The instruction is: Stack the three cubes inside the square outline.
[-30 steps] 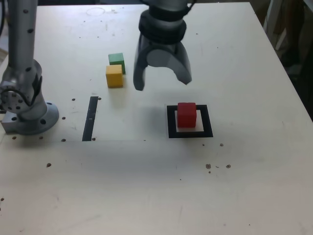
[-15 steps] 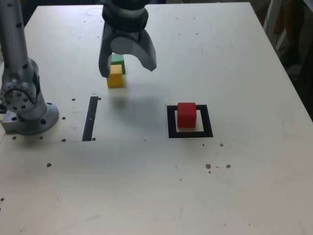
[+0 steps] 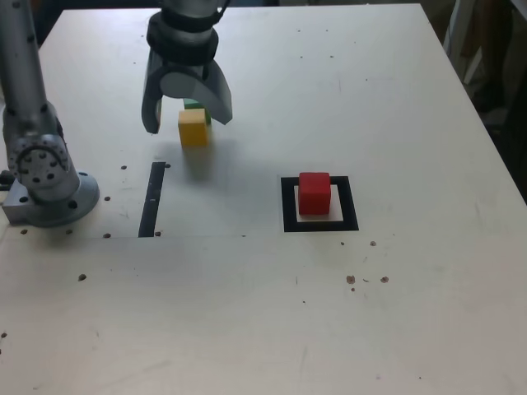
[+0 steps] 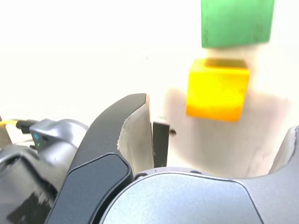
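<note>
While my gripper (image 3: 186,118) hangs over the far-left part of the table (image 3: 412,123) in the exterior view, its jaws stand spread wide with nothing between them. The yellow cube (image 3: 193,127) sits on the table just under and slightly to the exterior view's right of the gap, with one finger on each side of it in that view, neither touching it as far as I can tell. The green cube (image 3: 194,104) is right behind the yellow one, touching or nearly so, mostly hidden by the gripper body. In the wrist view the yellow cube (image 4: 217,88) shows ahead of the open fingers, the green cube (image 4: 237,22) just beyond it. The red cube (image 3: 314,192) rests on the pale centre of the square outline (image 3: 287,206), well apart from the gripper toward the exterior view's right. A narrow black strip (image 3: 152,198) lies near the arm base (image 3: 51,197), between it and the outline
</note>
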Robot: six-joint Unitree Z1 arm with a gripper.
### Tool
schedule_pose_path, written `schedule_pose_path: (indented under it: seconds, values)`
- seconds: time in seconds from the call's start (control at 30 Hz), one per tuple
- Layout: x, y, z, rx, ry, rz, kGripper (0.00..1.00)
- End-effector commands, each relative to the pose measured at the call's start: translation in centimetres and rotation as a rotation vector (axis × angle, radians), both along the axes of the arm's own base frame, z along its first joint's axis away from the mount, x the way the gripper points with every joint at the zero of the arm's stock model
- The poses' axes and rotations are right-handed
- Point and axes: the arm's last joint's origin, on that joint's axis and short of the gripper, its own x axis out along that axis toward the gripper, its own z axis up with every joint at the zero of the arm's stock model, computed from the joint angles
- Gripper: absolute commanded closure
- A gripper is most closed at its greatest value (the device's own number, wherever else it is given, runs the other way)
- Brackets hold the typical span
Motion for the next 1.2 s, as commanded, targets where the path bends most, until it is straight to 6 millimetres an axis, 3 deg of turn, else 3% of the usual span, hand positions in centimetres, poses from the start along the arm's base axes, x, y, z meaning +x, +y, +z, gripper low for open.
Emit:
schedule_pose_path:
  seconds: [0.0,0.27,0.63,0.77,1.17]
  values:
    - [0.1,0.5,-0.8,-0.006,0.009,0.001,0.03]
    - [0.7,1.5,-2.8,-0.011,0.034,0.01,0.13]
    - [1.1,1.9,-3.2,0.019,0.023,0.039,0.56]
    - [1.2,2.0,-3.4,0.022,0.019,0.039,0.66]
    - [1.4,2.1,-3.5,0.022,0.013,0.036,0.69]
